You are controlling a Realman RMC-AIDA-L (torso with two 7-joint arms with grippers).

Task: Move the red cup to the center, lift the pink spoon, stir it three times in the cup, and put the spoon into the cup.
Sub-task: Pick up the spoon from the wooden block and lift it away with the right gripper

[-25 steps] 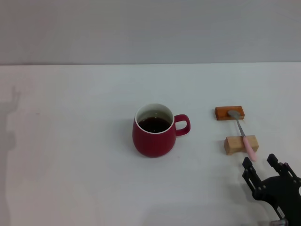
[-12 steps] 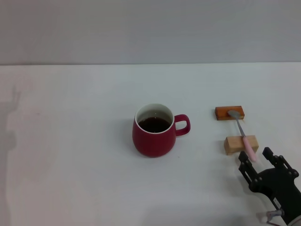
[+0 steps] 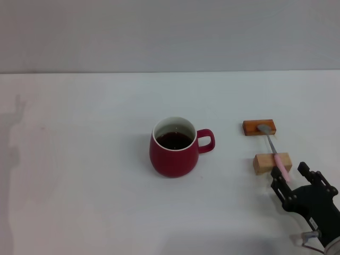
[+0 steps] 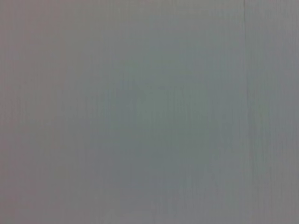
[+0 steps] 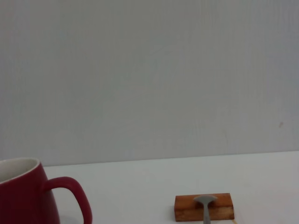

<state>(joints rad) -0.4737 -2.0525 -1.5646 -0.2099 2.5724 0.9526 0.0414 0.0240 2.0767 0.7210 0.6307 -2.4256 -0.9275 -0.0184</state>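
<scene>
Head view: right pincer (image 3: 291, 175) open, empty, fingers flanking pink spoon (image 3: 277, 154) handle tip. Spoon bridges two wooden blocks (image 3: 272, 162). Red cup (image 3: 174, 147) well apart, toward the left.

The right claw (image 3: 291, 176) is held low at the near right, its black fingers (image 3: 278, 180) spread apart and pointing forward.

Glossy red cup (image 3: 173, 154), wooden blocks (image 3: 271, 162)
</scene>
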